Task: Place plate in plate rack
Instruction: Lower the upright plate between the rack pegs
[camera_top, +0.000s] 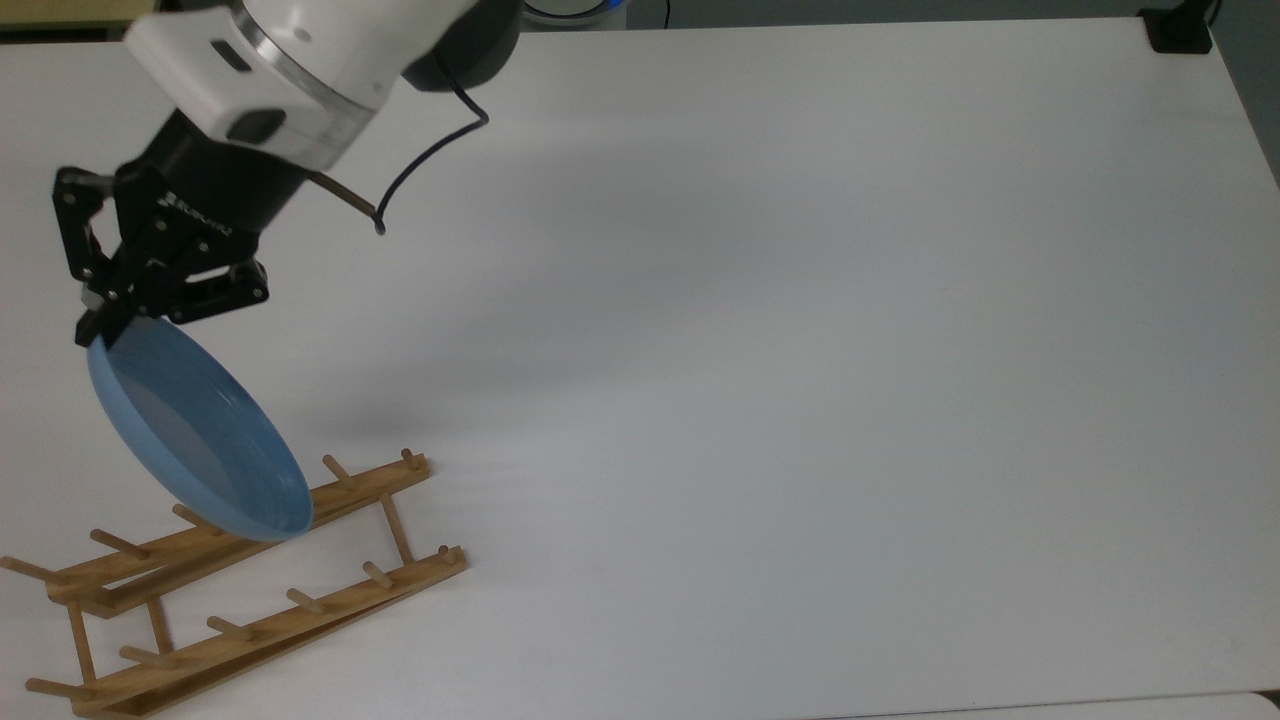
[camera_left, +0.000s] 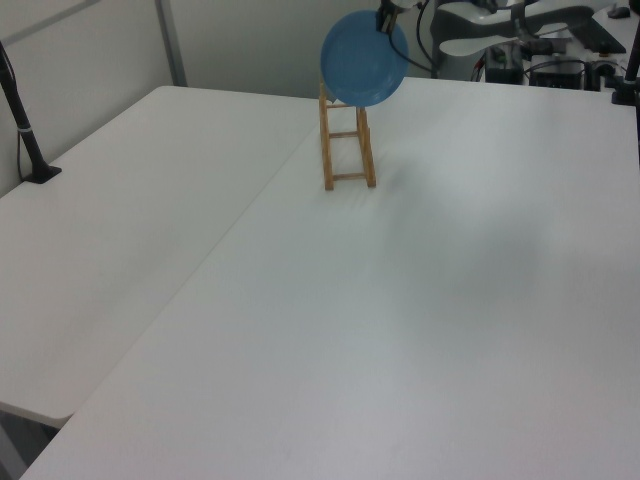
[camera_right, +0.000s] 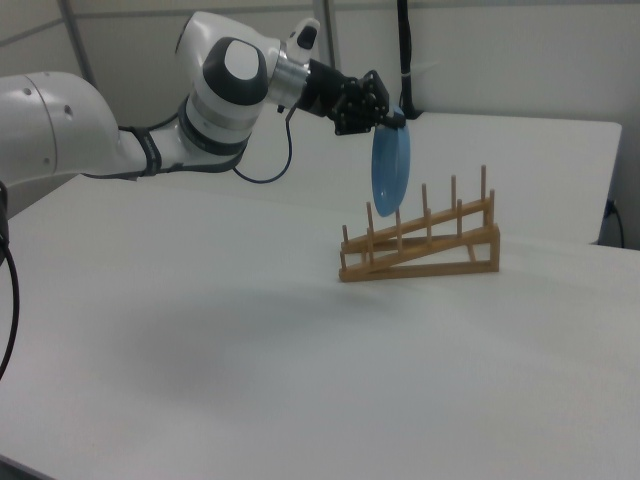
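Light-brown wooden plate rack (camera_right: 420, 245) with upright pegs sat on the white table (camera_right: 200, 330), sloped, high end toward the right view's right. Round light-blue glossy plate (camera_right: 390, 168) hung nearly edge-on above the rack's low end, bottom edge level with the peg tips, not seated between pegs. Black two-finger gripper (camera_right: 392, 118) was pinched closed on the plate's top rim; white arm (camera_right: 130, 130) reached in behind.

white "robotiq" lettering, on black tool (camera_top: 100, 325) body
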